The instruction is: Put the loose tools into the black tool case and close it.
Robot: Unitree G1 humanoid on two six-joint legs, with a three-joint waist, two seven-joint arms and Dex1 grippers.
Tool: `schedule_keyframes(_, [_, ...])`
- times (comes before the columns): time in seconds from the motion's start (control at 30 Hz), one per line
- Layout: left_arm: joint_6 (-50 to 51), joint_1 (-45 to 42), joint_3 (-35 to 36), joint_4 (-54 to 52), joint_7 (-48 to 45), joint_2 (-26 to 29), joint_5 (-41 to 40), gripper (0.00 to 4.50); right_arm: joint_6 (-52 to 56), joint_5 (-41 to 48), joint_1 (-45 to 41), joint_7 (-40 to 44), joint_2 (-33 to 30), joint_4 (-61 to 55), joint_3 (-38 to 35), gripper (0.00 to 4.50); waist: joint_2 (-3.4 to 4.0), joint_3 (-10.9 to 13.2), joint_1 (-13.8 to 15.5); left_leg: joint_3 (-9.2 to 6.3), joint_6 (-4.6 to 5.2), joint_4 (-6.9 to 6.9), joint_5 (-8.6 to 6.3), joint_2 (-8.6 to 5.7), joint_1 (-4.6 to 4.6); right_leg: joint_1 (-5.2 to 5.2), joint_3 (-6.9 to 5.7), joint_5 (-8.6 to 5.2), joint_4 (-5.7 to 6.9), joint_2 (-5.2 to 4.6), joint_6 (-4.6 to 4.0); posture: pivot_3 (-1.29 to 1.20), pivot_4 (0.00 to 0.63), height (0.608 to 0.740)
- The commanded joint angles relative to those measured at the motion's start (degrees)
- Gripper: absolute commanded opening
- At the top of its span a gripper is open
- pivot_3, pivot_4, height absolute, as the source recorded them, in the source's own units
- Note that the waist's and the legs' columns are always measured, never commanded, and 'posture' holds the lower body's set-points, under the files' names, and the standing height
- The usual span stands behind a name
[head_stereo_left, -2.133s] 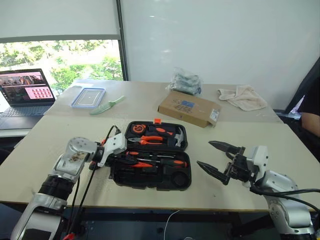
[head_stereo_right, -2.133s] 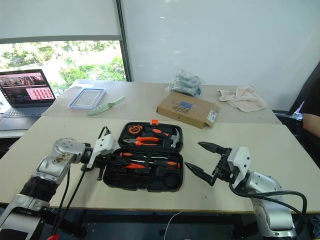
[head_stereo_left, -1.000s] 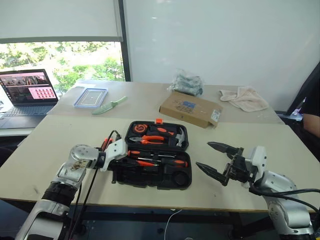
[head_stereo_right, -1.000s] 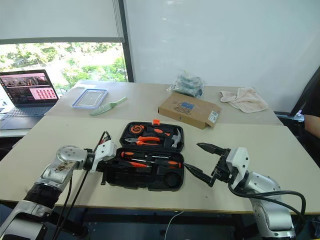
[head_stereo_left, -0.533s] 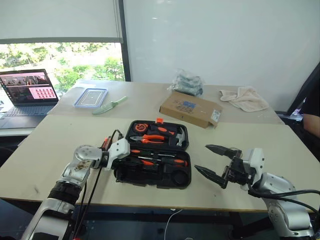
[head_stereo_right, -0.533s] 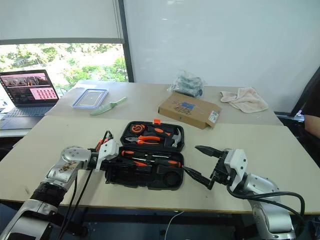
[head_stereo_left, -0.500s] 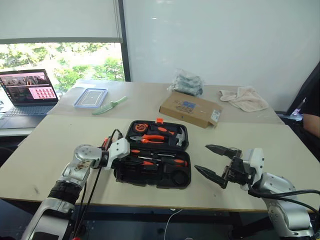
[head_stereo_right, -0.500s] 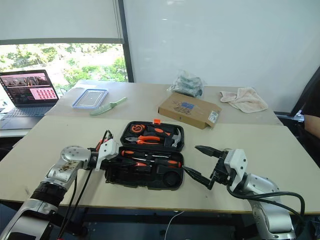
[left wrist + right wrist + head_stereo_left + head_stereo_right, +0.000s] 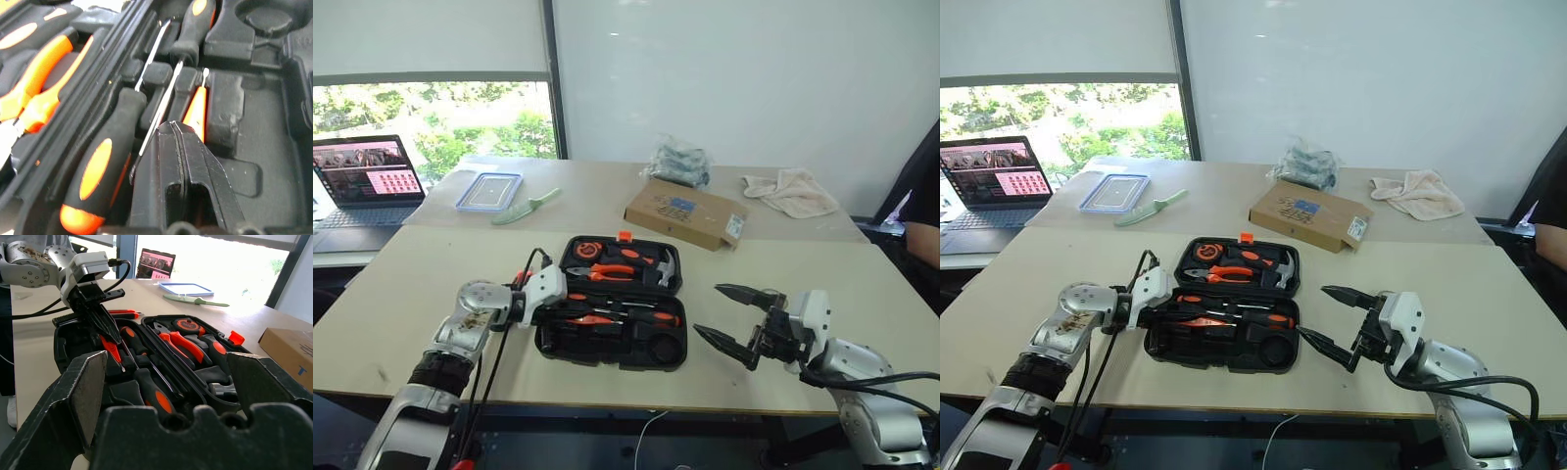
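Observation:
The black tool case [image 9: 546, 343] lies open on the near table, lid half at the back. Orange-and-black screwdrivers [image 9: 641, 316] rest in its front half, one with its handle [image 9: 100, 171] close to the left wrist camera. My left gripper [image 9: 570, 309] reaches in from the case's left side, shut, its tips [image 9: 172, 128] just short of a slim orange driver [image 9: 195, 110] in its slot. My right gripper [image 9: 707, 308] hangs open to the right of the case, holding nothing. An orange-and-black tool [image 9: 122, 312] lies on the table beyond the left gripper [image 9: 110, 330].
Orange pliers [image 9: 607, 274] and a hammer [image 9: 661, 264] sit in the lid half. Farther back are a cardboard box [image 9: 685, 212], a blue-rimmed container [image 9: 486, 190], a pale green knife [image 9: 524, 206], a laptop [image 9: 367, 181], a cloth [image 9: 790, 189] and a plastic bag [image 9: 675, 160].
The view has shifted slightly. The left gripper stays shut over the case's front half and the right stays open beside it.

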Motion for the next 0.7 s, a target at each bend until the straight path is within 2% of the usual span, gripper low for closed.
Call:
schedule_keyframes(0.03, [0.25,1.56,-2.29,-0.79,1.19,0.41,3.29,0.04,0.31,1.70,-0.30,-0.49,-0.51,-1.97,-1.41,4.50,0.01,-0.01,0.04,0.00,0.00,0.00,0.00,0.00,0.02,0.02,0.00,0.00,0.00,0.00,0.00,0.00,0.150,0.740])
schedule_keyframes(0.33, [2.89,3.24,-2.57,-2.53,2.21,0.52,2.92,0.04,0.37,1.78,-0.39,-0.53,-0.63,-1.76,-1.68,4.50,0.02,-0.01,0.00,0.00,0.01,-0.03,0.00,0.00,0.19,0.12,0.02,0.00,0.05,-0.01,0.00,0.00,0.150,0.740])
schedule_keyframes(0.43, [4.76,3.72,3.26,-4.12,3.97,-0.96,-3.36,0.04,0.11,1.85,-0.66,-0.39,-0.58,-1.40,-1.80,4.50,0.02,-0.01,0.00,0.01,0.01,-0.06,0.00,0.01,0.28,0.18,0.03,-0.01,0.05,-0.02,-0.01,0.00,0.150,0.740])
schedule_keyframes(0.53, [4.48,6.64,12.68,-8.22,4.88,-0.01,-11.39,0.04,-0.32,2.31,-1.12,0.27,-0.81,-0.71,-2.32,4.50,-0.01,0.01,-0.39,0.01,0.00,-0.06,0.00,0.10,0.19,0.07,0.05,0.00,0.06,-0.01,-0.01,0.00,0.150,0.740])
schedule_keyframes(0.63, [2.90,15.16,21.83,-14.18,4.63,2.88,-16.93,0.72,-0.69,2.74,-1.60,1.32,-1.11,0.32,-2.59,4.50,-0.01,0.01,-1.41,-0.01,-0.06,-0.07,0.03,0.20,-0.02,-0.13,0.04,0.00,0.08,0.00,-0.04,0.00,0.150,0.740])
schedule_keyframes(0.67, [2.77,19.35,24.96,-16.43,4.78,3.89,-17.94,1.25,-0.82,2.80,-1.85,1.73,-1.15,0.73,-2.53,4.50,0.00,0.00,-1.51,0.01,-0.06,-0.11,0.03,0.23,0.01,-0.14,0.06,0.00,0.04,0.00,-0.04,0.00,0.150,0.740])
schedule_keyframes(0.7, [2.37,23.17,27.83,-18.35,5.28,4.50,-18.65,1.46,-0.82,2.94,-2.03,2.15,-1.15,1.07,-2.43,4.50,0.01,0.01,-1.62,0.01,-0.06,-0.14,0.03,0.25,0.04,-0.10,0.06,-0.01,0.03,-0.01,-0.06,0.00,0.150,0.740])
